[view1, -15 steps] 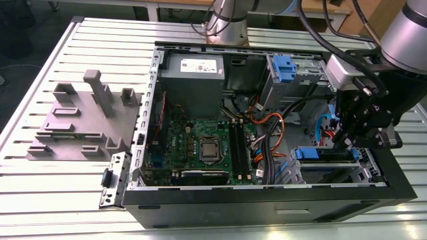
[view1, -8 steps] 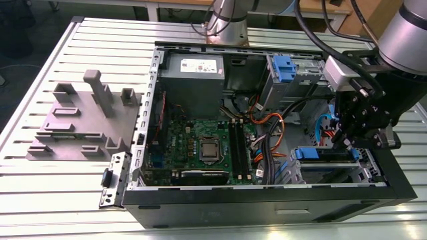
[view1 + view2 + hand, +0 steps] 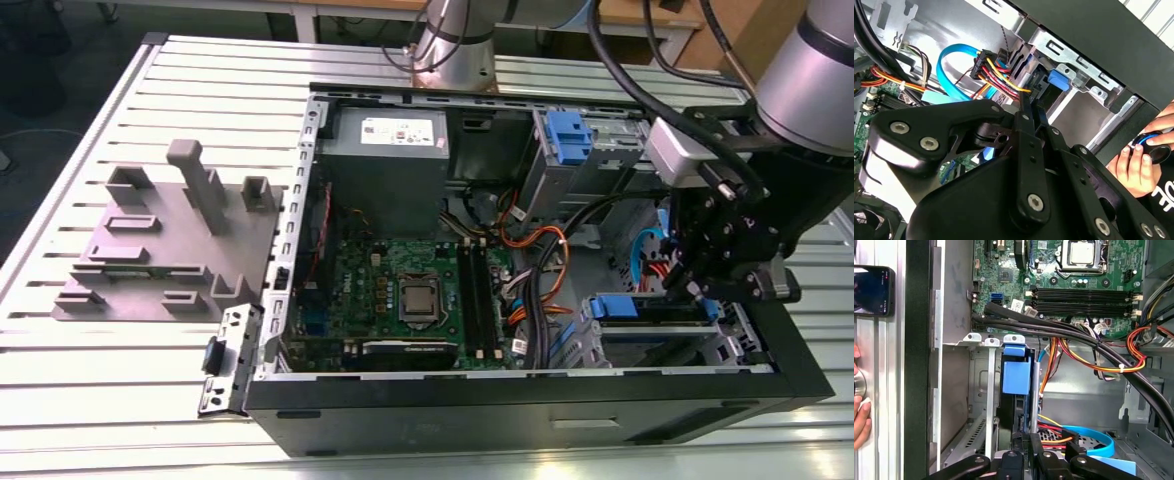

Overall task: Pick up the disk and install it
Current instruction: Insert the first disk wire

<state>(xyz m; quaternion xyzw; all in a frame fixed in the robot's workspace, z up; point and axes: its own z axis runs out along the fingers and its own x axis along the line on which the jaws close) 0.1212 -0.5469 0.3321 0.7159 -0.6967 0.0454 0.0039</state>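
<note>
Disk (image 3: 1016,377) – blue carrier handle showing, standing on edge in the drive bay at the case's (image 3: 534,405) front corner. Gripper (image 3: 714,285) just above it, fingers pinched on what looks like a cable. Case sits on a slatted aluminium table (image 3: 174,90) – a person's hand (image 3: 1139,162) beside it.

open pc case (image 3: 534,395), mobo (image 3: 400,290), grey psu (image 3: 387,135), grey fixture block (image 3: 160,250), phone (image 3: 873,290)

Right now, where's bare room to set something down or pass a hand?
Bare ribbed table around the grey fixture, on the exterior view's left. Crowded: the gripper beside the blue disk handle, cables between there and the motherboard.
</note>
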